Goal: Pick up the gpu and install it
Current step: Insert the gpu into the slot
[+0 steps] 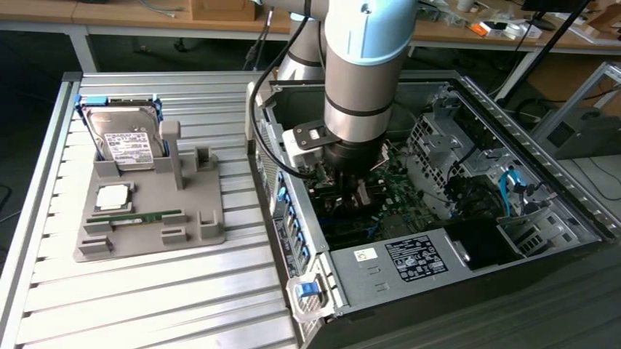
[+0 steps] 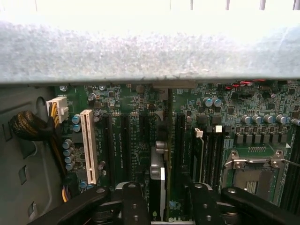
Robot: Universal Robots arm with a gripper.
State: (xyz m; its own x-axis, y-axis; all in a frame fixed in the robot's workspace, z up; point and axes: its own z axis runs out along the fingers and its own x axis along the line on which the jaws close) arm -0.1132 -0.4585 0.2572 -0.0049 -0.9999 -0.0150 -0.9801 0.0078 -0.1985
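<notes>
Gripper (image 2: 164, 206) low over the motherboard (image 2: 136, 136) inside the case (image 1: 543, 182), jaws parted on either side of the gpu (image 2: 158, 183), which stands edge-up in a slot beside the white slot (image 2: 88, 145). The card looks light, stiff and fragile (bare components); best held by its top edge, clear of the chips.

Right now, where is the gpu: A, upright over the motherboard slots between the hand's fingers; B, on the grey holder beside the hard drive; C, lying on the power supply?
A: the gpu stands on edge among the motherboard slots, between the hand fingers.
</notes>
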